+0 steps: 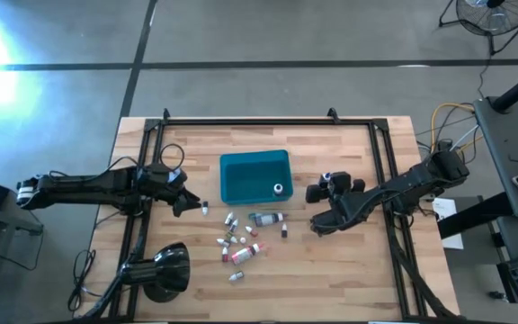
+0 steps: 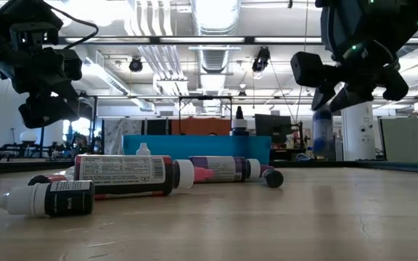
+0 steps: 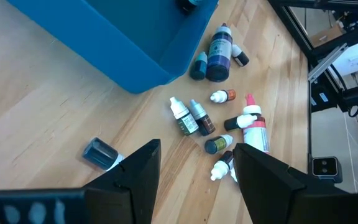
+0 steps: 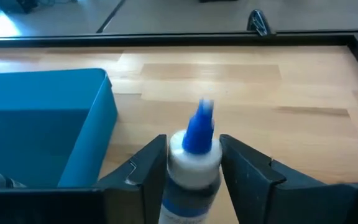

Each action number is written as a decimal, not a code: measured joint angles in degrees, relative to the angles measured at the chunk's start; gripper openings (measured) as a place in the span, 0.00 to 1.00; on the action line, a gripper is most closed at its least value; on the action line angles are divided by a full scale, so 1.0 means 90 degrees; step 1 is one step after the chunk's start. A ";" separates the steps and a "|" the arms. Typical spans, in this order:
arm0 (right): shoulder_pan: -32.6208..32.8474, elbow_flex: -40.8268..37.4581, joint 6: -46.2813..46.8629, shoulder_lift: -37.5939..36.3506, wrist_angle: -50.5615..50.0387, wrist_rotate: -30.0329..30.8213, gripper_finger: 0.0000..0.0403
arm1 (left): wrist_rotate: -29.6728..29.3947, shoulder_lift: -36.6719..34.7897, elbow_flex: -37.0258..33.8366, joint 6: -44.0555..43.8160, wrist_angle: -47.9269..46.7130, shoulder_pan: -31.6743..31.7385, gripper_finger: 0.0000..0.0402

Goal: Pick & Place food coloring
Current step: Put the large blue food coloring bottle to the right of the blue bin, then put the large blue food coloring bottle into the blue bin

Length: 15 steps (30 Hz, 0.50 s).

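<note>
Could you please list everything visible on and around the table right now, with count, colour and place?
Bin: one, teal, middle of the table toward the far edge; one small bottle lies inside.
Loose bottles: about a dozen, blue, red, dark and clear with pale caps, clustered on the wood just in front of the bin.
Lone bottle: one, dark blue, apart from the cluster, beside the left gripper.
Held bottle: one, blue tip, white collar, between the right gripper's fingers.
Table: one, light wood, black frame.
Lamp: one, black, near left corner.
Left gripper: open, empty, left of the bin.
Right gripper: shut on the held bottle, right of the bin.
</note>
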 joint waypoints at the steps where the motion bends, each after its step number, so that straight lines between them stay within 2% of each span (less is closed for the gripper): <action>1: 0.0000 -0.0038 -0.0029 -0.0002 0.0071 -0.0005 0.36 | 0.0000 0.0000 0.0000 0.0000 0.0000 0.0000 0.44; 9: 0.0000 -0.0293 -0.0028 -0.0002 0.0288 -0.0417 0.33 | -0.0001 0.0000 0.0000 0.0000 0.0002 0.0000 0.44; 15: -0.0005 -0.0195 -0.0089 -0.0002 0.0335 -0.0449 0.31 | -0.0001 0.0000 0.0000 0.0000 0.0002 0.0000 0.44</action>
